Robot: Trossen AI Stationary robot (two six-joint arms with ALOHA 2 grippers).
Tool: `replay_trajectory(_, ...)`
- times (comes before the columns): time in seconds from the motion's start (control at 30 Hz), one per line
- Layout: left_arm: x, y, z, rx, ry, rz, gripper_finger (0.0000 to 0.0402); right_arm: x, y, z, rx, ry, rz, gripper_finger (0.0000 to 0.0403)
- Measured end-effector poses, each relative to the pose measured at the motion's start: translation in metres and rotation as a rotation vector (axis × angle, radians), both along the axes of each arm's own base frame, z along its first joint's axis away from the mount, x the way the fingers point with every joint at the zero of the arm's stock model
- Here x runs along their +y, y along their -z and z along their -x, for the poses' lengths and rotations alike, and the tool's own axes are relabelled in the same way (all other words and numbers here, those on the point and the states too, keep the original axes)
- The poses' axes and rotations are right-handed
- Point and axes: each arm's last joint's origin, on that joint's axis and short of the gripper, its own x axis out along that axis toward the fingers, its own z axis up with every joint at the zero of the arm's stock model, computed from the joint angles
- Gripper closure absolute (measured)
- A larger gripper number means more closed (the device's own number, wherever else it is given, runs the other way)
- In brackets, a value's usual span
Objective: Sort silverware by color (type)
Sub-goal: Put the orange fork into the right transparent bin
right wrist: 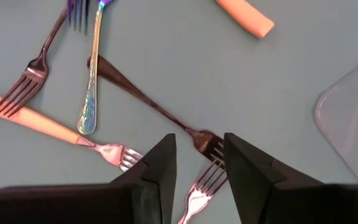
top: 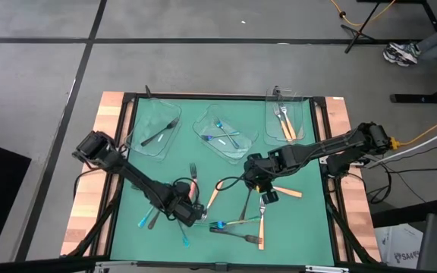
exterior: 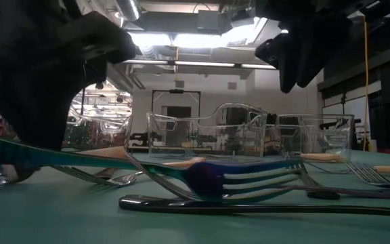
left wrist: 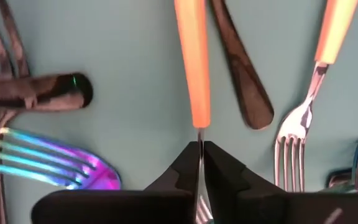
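Left gripper pinches an orange-handled fork.
Right gripper, fingers apart, hovers at the green mat's centre, empty.

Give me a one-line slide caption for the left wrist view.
Left gripper closed on the neck of an orange-handled fork lying on the green mat.

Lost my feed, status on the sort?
Left gripper shut on orange-handled fork. Right gripper open above dark fork. Loose silverware crowds both.

Cutlery crowds mat front; trays block rear.
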Motion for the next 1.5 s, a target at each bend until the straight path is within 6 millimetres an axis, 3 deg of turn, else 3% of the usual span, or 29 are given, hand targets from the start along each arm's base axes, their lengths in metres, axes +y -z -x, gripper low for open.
replay_trajectory(0.37, 0.012, -0.001, -0.006, 0.023, 0.032, 0.022, 0.0398, 0.001, -0.001, -0.002, -0.026, 0.0, -0.006, 0.0281)
replay_trajectory(1.17, 0.012, -0.002, -0.006, 0.021, 0.08, 0.011, 0.0395, 0.0, -0.001, -0.002, -0.026, 0.0, -0.006, 0.0281)
replay_trajectory(1.5, 0.012, -0.002, -0.007, 0.006, 0.124, -0.021, 0.0343, 0.0, -0.001, -0.002, -0.025, 0.0, -0.006, 0.0281)
